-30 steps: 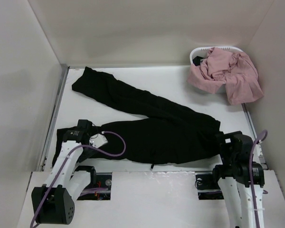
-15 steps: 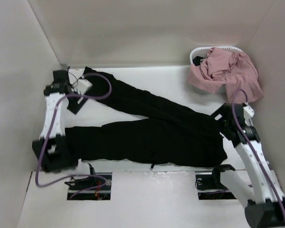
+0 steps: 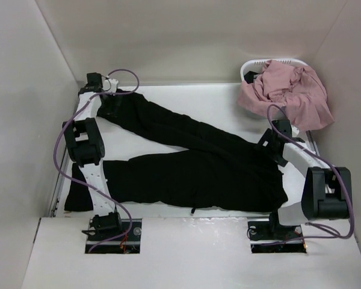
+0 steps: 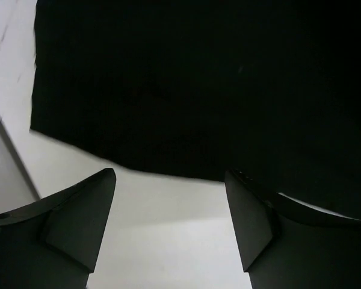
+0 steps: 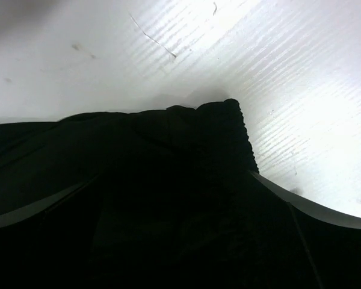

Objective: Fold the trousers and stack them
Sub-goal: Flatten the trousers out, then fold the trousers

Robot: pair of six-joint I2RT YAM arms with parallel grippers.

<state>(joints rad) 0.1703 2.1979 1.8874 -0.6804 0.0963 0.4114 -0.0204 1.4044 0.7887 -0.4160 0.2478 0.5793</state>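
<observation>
While the trousers (image 3: 192,171) lie spread on the tabletop (image 3: 222,105), waist to the right and both legs running left in a V, the left end effector (image 4: 169,176) hovers at the far left corner. Its jaws are wide and empty, just short of the far leg's hem. The right end effector (image 3: 269,146) sits over the waistband, jaws spread wide with black fabric between them. A pink garment (image 3: 289,90) drapes over a white basket (image 3: 251,65) in the far right corner.
</observation>
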